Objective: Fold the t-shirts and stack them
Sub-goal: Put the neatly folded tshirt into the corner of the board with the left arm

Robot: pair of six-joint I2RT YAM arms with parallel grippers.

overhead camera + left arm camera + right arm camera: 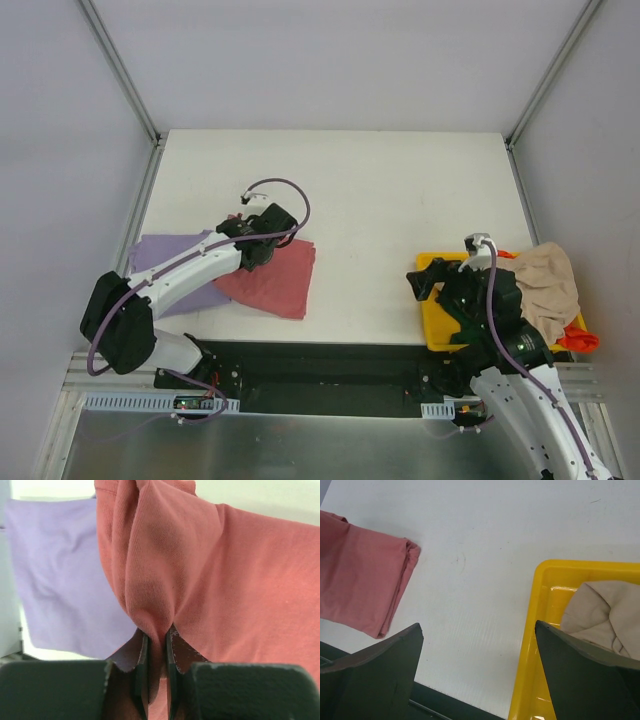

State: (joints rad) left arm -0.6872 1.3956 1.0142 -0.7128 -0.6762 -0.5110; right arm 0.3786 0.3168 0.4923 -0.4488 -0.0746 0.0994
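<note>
A folded dusty pink-red t-shirt point(275, 280) lies at the table's near left, partly over a flat lavender-purple t-shirt point(165, 255). My left gripper point(255, 250) is shut on a bunched fold of the pink-red t-shirt point(210, 575), with the purple t-shirt point(55, 575) behind it to the left. My right gripper point(425, 285) is open and empty above the left rim of the yellow bin point(432, 322). A beige t-shirt point(548, 285) is heaped in the bin, with an orange-red one point(580, 340) under it. In the right wrist view the pink-red t-shirt point(357, 577) lies at the left and the beige t-shirt point(600, 612) in the bin point(535, 640).
The yellow bin sits at the table's near right corner, close to the front edge point(340, 343). Metal frame posts point(120, 70) stand at the back corners. White table surface point(400, 200) stretches between the shirts and the bin.
</note>
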